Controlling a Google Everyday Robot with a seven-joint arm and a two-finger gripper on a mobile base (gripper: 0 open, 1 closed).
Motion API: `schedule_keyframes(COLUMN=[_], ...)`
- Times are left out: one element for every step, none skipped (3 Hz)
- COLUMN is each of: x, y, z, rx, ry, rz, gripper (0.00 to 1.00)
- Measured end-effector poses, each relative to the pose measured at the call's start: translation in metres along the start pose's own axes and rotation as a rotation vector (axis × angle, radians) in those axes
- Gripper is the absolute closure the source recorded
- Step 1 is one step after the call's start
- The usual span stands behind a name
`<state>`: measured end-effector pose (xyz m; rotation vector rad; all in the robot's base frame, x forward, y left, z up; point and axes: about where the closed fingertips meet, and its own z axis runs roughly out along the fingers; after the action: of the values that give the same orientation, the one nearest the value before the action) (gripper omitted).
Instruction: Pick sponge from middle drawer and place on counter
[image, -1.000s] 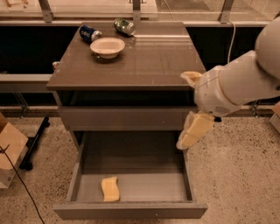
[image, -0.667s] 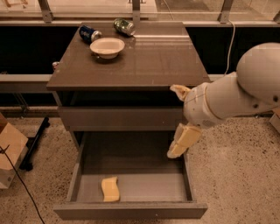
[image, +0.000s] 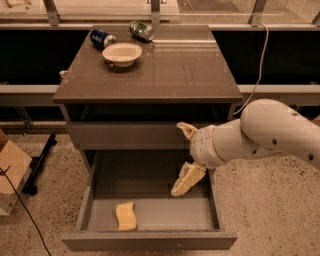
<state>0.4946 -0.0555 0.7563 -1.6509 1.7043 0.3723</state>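
The pale-yellow sponge lies on the floor of the open middle drawer, near its front left. My gripper hangs over the right half of the drawer, above and to the right of the sponge, apart from it. Its beige fingers are spread wide apart and hold nothing. The glossy grey-brown counter tops the cabinet above.
A white bowl stands at the counter's back left, with a blue can and a green can lying behind it. A cardboard box and a black cable lie on the floor to the left.
My arm and gripper have moved left and down, from beside the cabinet's right edge to over the right half of the open drawer. The sponge has not moved.
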Motion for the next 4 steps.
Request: schedule_keyframes(x=[0.031, 0.040, 0.040, 0.049], y=[0.009, 0.012, 0.009, 0.011], z=[0.049, 0.061, 0.089, 0.135], rx=[-0.032, -0.046, -0.059, -0.103], ry=[-0.056, -0.068, -0.050, -0.089], rz=[0.107, 0.134, 0.141, 0.169], gripper=[0.00, 0.00, 0.00, 0.00])
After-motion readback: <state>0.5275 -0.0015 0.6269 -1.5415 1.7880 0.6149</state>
